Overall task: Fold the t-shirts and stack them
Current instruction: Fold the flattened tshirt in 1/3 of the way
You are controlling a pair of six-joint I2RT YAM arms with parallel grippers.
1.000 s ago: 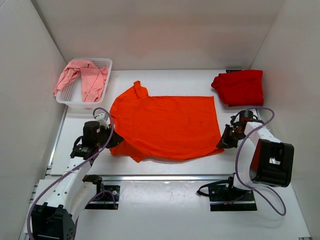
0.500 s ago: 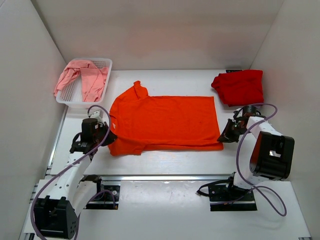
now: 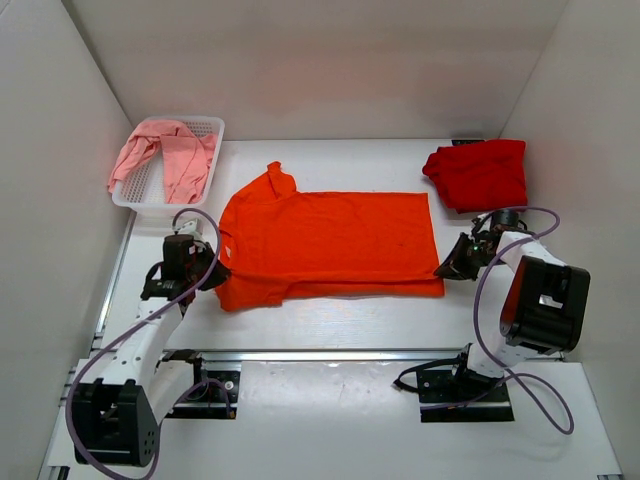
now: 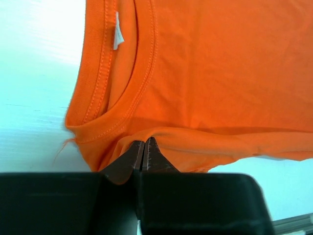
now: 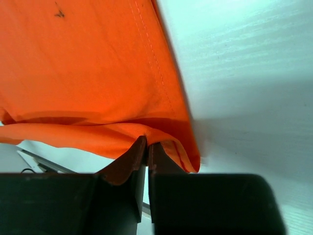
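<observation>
1. Mid-worktop [image 3: 330, 325]: orange t-shirt [image 3: 330, 245], spread flat, collar to the left, hem to the right, one sleeve poking toward the far side.
2. Along its near long edge: cloth doubled, a second layer showing under the top one in both wrist views.
3. Left hand [image 3: 212, 274]: low at the shirt's left end, just beside the collar; fingers [image 4: 152, 155] pressed together, pinching a fold of the orange cloth.
4. In the left wrist view: ribbed neckline and a small white label above the pinch.
5. Right hand [image 3: 446, 268]: low at the shirt's near right corner; fingers [image 5: 131, 161] clamped together on the stitched hem.
6. Far right corner of the worktop: red t-shirt [image 3: 480, 175], folded into a compact rectangle, well apart from the orange one.
7. Far left: white mesh basket [image 3: 207, 126] holding the pink t-shirt [image 3: 165, 160], crumpled, with part draped over the left rim.
8. Neither hand near the red or the pink shirt.
</observation>
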